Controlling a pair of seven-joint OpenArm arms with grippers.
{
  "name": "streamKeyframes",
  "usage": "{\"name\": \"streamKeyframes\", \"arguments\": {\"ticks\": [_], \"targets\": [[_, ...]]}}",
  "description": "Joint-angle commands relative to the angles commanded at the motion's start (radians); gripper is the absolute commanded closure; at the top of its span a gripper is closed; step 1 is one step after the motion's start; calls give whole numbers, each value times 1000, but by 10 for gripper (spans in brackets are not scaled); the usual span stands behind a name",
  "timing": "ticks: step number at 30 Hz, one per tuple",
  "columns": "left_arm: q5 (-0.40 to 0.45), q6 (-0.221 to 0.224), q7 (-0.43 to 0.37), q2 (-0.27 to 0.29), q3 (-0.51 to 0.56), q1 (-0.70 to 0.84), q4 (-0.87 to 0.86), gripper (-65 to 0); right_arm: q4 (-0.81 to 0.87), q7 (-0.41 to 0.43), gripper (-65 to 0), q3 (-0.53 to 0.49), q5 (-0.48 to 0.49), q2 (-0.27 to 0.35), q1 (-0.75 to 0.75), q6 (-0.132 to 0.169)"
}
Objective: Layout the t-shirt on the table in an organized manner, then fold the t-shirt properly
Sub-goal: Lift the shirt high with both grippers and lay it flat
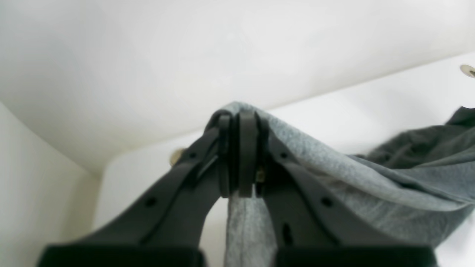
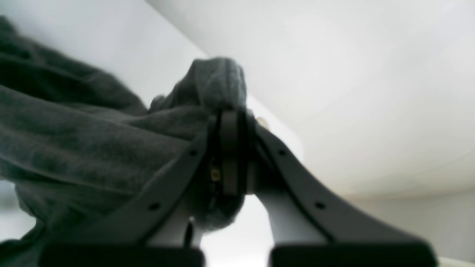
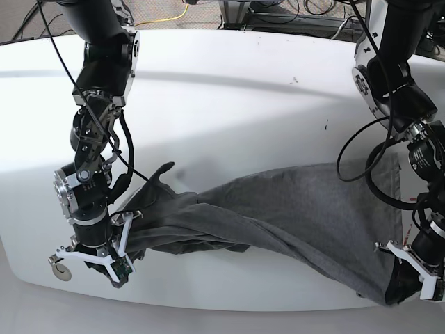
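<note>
I see both arms gripping the grey t-shirt (image 3: 292, 212), which stretches twisted across the near side of the white table (image 3: 229, 97). My left gripper (image 1: 239, 155) is pinched tight on one cloth edge, my right gripper (image 2: 232, 152) on a bunched corner. Black cables (image 3: 122, 149) dangle along the right arm, and a round grommet (image 3: 61, 271) sits just beside that gripper.

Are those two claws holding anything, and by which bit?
Yes, both hold the t-shirt. The left gripper pinches a fold at its edge; the right gripper clamps a bunched bit at the opposite end. Which edge or corner each has cannot be told.
</note>
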Motion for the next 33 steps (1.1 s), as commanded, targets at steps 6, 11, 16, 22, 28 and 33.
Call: {"name": "streamKeyframes", "arguments": {"ticks": [6, 11, 16, 22, 28, 33], "targets": [[3, 0, 44, 11, -92, -158, -61, -10, -5, 0, -2, -29, 2, 40, 115, 0], [20, 0, 52, 41, -112, -290, -104, -11, -31, 0, -2, -35, 2, 64, 207, 2], [44, 0, 66, 44, -110, -391, -121, -13, -49, -3, -2, -35, 2, 87, 273, 37], [44, 0, 100, 101, -107, -433, -146, -13, -40, -87, -22, -35, 2, 91, 292, 57], [44, 0, 127, 137, -107, -367, -107, -13, 25, -166, -25, -34, 0, 89, 236, 103], [40, -2, 127, 137, -107, -252, -77, -13, 92, -187, -24, -32, -2, 83, 126, 105]]}}
